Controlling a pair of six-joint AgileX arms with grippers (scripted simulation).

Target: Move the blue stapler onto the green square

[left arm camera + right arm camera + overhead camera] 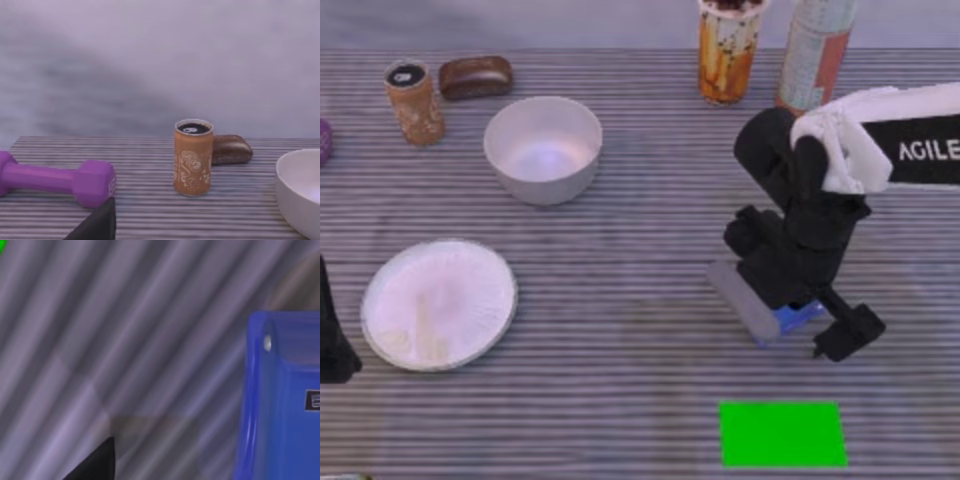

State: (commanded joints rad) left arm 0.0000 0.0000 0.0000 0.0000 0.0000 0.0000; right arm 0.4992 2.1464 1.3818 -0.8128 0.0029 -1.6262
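Observation:
Just a sliver of the blue stapler [792, 320] shows on the table in the top view, right of centre, under my right gripper [798, 322]. That gripper hangs directly over it, open, its fingers on either side and apart from it. The right wrist view shows the stapler's blue body [285, 400] close up, with one dark fingertip [100, 462] well clear of it. The green square [782, 433] lies flat near the front edge, a short way in front of the stapler; its corner [1, 245] shows in the right wrist view. My left gripper [330, 340] sits parked at the table's left edge, open.
A white bowl [542, 148] and a white plate [438, 303] sit on the left half. At the back stand a brown can [413, 100], a dark brown lump [475, 76], a cup [728, 50] and a bottle [815, 50]. A purple dumbbell [55, 180] lies at the far left.

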